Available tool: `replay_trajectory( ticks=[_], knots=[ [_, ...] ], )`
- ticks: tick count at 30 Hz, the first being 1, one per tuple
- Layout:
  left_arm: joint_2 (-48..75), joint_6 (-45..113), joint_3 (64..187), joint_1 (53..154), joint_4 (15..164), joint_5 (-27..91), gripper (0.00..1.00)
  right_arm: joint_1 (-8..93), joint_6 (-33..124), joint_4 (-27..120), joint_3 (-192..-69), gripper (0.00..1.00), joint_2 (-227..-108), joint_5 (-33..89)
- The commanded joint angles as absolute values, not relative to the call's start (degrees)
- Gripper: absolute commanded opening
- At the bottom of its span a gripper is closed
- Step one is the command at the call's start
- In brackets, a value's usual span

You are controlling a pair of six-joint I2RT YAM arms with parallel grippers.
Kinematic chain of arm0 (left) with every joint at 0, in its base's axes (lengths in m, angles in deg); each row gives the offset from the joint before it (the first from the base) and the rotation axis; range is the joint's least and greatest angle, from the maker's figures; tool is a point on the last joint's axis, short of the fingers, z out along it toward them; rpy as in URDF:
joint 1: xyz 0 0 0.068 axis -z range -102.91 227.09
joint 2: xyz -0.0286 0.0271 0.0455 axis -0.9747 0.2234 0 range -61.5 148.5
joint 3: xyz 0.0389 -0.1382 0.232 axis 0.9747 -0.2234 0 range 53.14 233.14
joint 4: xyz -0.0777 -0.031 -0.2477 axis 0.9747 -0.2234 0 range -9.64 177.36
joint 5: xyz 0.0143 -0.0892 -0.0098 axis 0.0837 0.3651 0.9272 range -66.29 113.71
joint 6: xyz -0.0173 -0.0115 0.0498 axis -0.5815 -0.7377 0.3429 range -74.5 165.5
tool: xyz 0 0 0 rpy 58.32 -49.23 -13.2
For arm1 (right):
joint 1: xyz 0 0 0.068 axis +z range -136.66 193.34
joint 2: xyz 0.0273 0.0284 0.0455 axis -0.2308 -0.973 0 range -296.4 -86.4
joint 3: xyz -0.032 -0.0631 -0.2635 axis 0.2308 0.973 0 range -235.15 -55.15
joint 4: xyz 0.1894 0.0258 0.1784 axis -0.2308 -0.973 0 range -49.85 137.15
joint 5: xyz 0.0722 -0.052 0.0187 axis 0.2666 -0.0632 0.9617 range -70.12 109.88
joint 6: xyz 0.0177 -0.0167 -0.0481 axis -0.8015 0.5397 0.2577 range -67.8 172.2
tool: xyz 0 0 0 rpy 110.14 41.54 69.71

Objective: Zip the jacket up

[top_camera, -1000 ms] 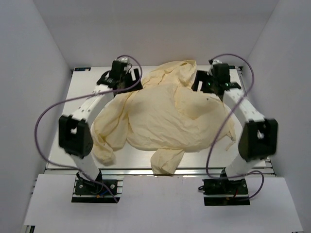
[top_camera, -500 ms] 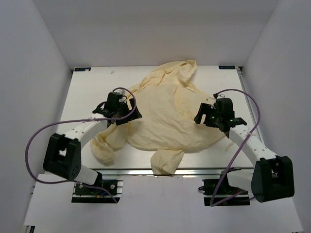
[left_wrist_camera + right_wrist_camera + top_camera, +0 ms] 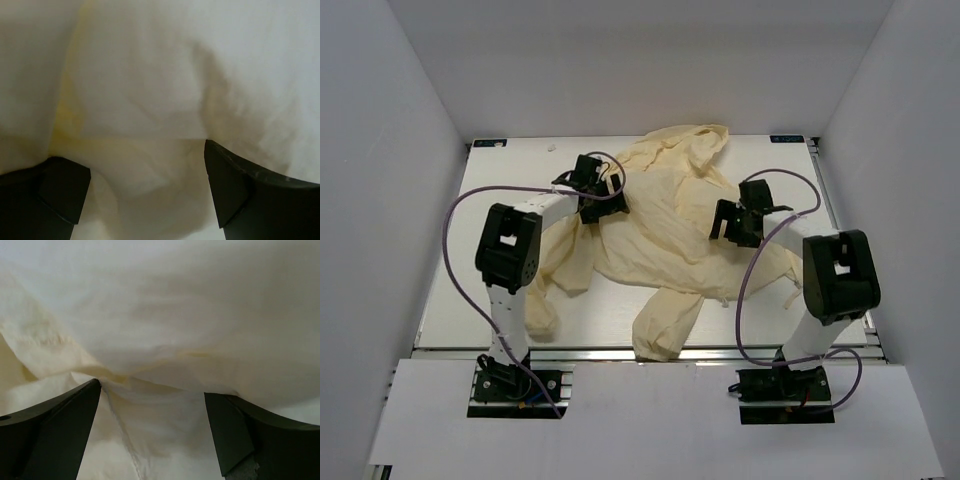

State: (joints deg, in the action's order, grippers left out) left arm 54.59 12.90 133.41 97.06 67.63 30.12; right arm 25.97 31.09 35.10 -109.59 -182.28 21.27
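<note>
The pale yellow jacket (image 3: 665,215) lies crumpled across the middle of the table, its hood toward the back and one sleeve (image 3: 665,325) trailing to the front edge. No zipper shows. My left gripper (image 3: 608,205) is low on the jacket's left side, open, and in the left wrist view the fabric (image 3: 150,90) bulges between the wide-apart fingers of that gripper (image 3: 145,165). My right gripper (image 3: 722,222) sits on the jacket's right side, also open. The right wrist view shows a fold of cloth (image 3: 165,315) between that gripper's (image 3: 152,392) spread fingers.
The white table (image 3: 531,307) is boxed in by pale walls at the left, right and back. A metal rail (image 3: 590,352) runs along its front edge. Purple cables (image 3: 455,215) loop off both arms. A small white scrap (image 3: 551,148) lies at the back left.
Both arms drew back from the table's far end, then swung inward onto the jacket. The jacket's body has bunched toward the middle, its lower left sleeve pulled in. Both grippers stayed open.
</note>
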Motion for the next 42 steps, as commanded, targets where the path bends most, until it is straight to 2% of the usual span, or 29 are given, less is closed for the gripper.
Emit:
replay_trajectory(
  ticks=[1,6,9,11,18,21,22,26,28,33,36,42],
  knots=[
    [62.8,15.8,142.3,96.0,63.7,29.1,0.98,25.8,30.7,35.1,-118.8,0.89,-188.2,16.8],
    [71.6,18.3,157.7,94.2,57.8,30.2,0.98,24.9,30.6,32.1,-130.0,0.89,-196.8,16.8],
    [71.8,20.4,162.6,93.9,56.0,33.5,0.98,24.5,30.7,30.8,-133.7,0.89,-196.1,17.7],
    [69.2,21.3,159.6,93.9,56.8,36.9,0.98,24.4,31.3,31.3,-132.1,0.89,-191.6,17.8],
    [45.8,20.8,139.9,94.0,61.9,37.7,0.98,19.8,31.9,29.2,-121.7,0.90,-174.5,17.2],
    [33.9,19.2,129.7,94.0,63.1,36.3,0.98,7.3,31.0,26.9,-115.9,0.89,-168.9,22.3],
    [28.6,18.6,127.2,93.9,63.5,35.8,0.98,4.8,30.8,25.5,-114.6,0.89,-168.0,23.3],
    [20.3,11.2,117.8,94.0,63.0,30.5,0.98,-2.0,30.3,20.7,-111.8,0.89,-166.6,20.7],
    [17.5,9.8,111.4,94.0,67.1,30.8,0.98,-4.2,29.2,20.7,-111.0,0.89,-168.4,17.1],
    [16.9,9.7,106.9,93.9,67.9,32.1,0.98,-5.5,32.6,23.7,-111.4,0.89,-172.8,18.4],
    [17.3,9.6,106.3,93.9,68.1,30.4,0.98,-5.5,33.7,23.1,-111.9,0.89,-177.3,18.0],
    [19.4,10.7,107.7,94.0,67.8,30.3,0.98,-3.5,34.4,23.3,-107.5,0.88,-178.3,15.7]
  ],
)
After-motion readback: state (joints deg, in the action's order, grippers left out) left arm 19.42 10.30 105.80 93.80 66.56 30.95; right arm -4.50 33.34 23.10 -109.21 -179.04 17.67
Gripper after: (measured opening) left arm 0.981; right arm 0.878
